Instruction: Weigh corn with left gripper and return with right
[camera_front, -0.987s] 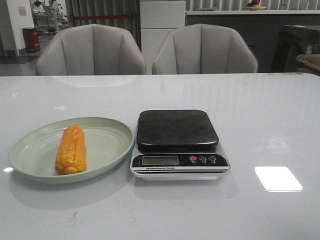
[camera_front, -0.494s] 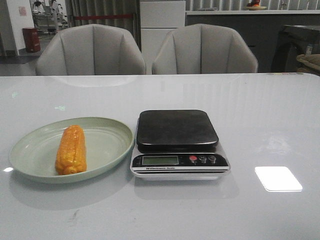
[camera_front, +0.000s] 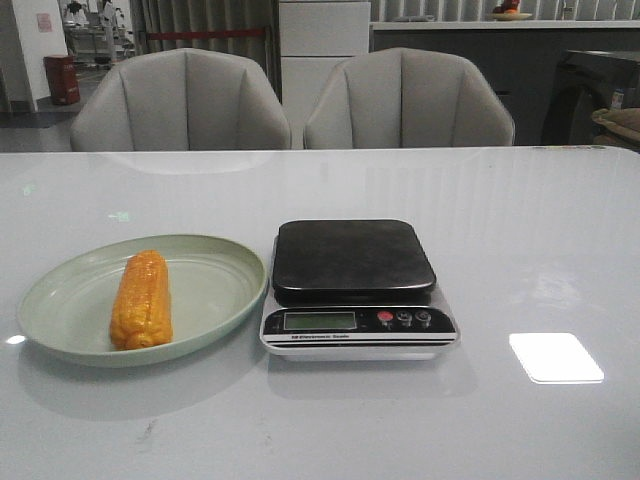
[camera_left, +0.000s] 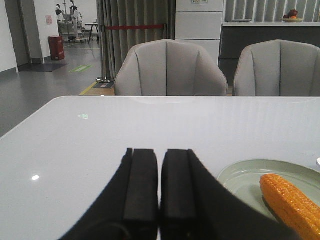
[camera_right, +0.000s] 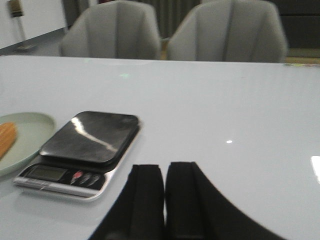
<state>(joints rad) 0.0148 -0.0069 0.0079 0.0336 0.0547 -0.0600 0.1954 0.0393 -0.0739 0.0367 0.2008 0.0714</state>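
Note:
The orange-yellow corn (camera_front: 141, 299) lies lengthwise on a pale green plate (camera_front: 215, 290) at the table's left. It also shows in the left wrist view (camera_left: 293, 204) and at the edge of the right wrist view (camera_right: 6, 138). A digital scale (camera_front: 354, 262) with a dark platform stands right of the plate, nothing on it; it also shows in the right wrist view (camera_right: 90, 137). My left gripper (camera_left: 159, 150) is shut and empty, low over the table, short of the plate (camera_left: 245, 180). My right gripper (camera_right: 165, 165) is shut and empty, near the scale's front right. Neither gripper shows in the front view.
Two grey chairs (camera_front: 180, 100) (camera_front: 408, 97) stand behind the table's far edge. A bright light reflection (camera_front: 556, 357) lies on the glossy white table (camera_front: 540, 230) at the right front.

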